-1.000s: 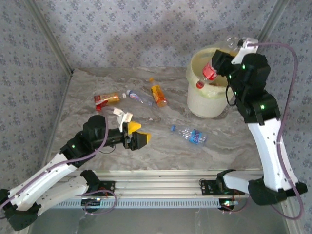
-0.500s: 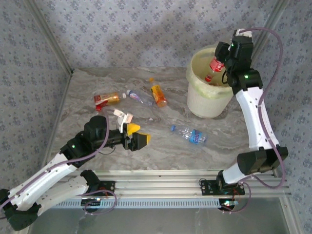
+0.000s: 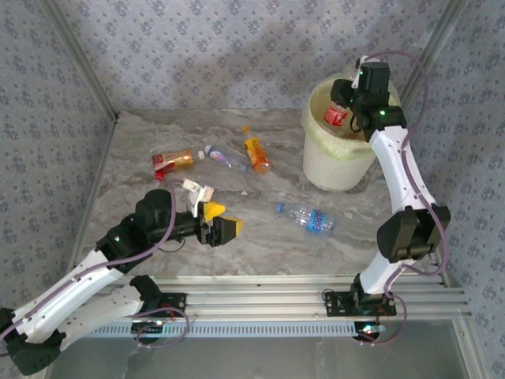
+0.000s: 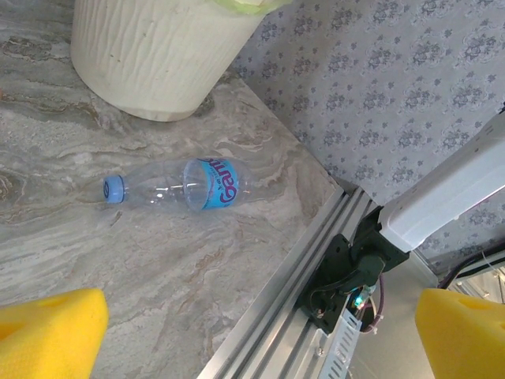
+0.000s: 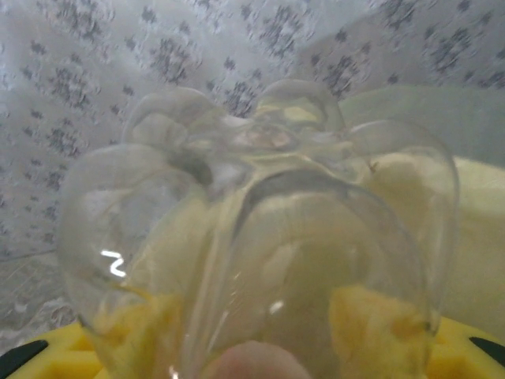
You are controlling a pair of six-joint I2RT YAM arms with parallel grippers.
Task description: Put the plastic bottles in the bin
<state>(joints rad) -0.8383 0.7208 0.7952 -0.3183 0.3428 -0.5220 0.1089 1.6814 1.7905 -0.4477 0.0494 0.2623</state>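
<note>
My right gripper [image 3: 349,105] is shut on a clear bottle with a red label [image 3: 337,114] and holds it over the mouth of the white bin [image 3: 338,172]. In the right wrist view the bottle's clear base [image 5: 260,213] sits between the yellow pads [image 5: 377,324], with the bin's pale liner [image 5: 483,229] behind it. A clear bottle with a blue label [image 3: 309,219] [image 4: 185,185] lies in front of the bin [image 4: 150,55]. Three more bottles lie further back: red-orange [image 3: 173,160], clear [image 3: 223,156] and orange [image 3: 256,154]. My left gripper [image 3: 223,227] [image 4: 260,339] stands open above the table, with nothing in it.
The table's aluminium front rail [image 4: 292,276] runs close to my left gripper, with the right arm's base [image 4: 355,268] mounted on it. Patterned walls [image 3: 237,55] close the table in at the back and on both sides.
My right arm has lowered the red-labelled bottle over the bin's mouth. The left arm has stayed still.
</note>
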